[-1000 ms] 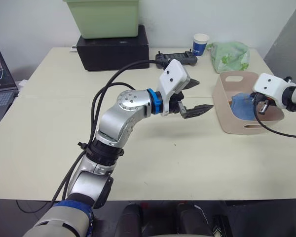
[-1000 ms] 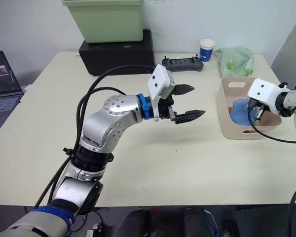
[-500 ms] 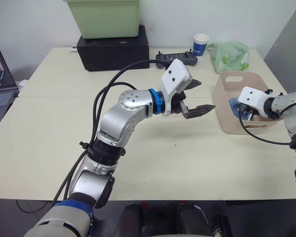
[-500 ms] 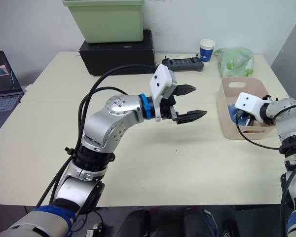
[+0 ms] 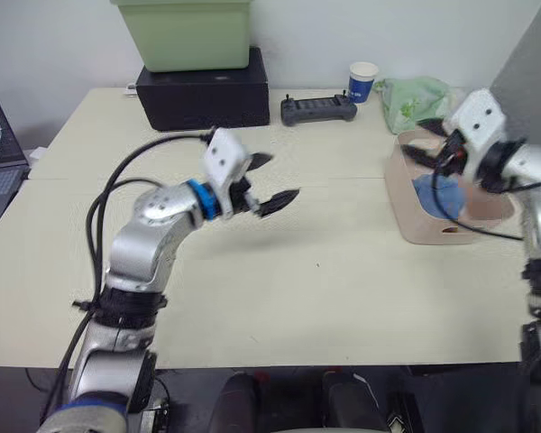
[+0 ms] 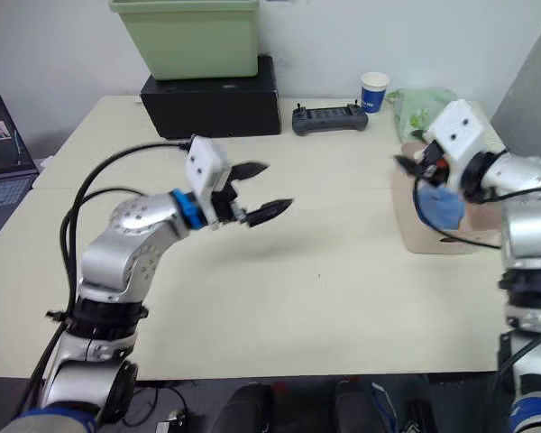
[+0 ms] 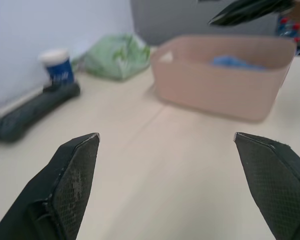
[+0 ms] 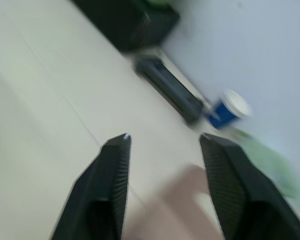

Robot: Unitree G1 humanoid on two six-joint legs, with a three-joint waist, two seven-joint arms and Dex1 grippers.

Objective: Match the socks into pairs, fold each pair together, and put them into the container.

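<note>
The right gripper (image 5: 433, 149) is opening, empty, directly above the container (image 5: 406, 203), where light blue socks (image 5: 437, 194) are lying; the open left gripper (image 5: 275, 180) is being kept well apart.

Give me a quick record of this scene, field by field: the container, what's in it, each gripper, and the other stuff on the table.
container: pale pink rectangular plastic basket, at the table's right side
contents: light blue sock visible inside
left gripper: open, empty, above bare tabletop
right gripper: opening, empty, above the basket
back of table: black box, light green tub, black controller, blue-and-white paper cup, green plastic bag
</note>
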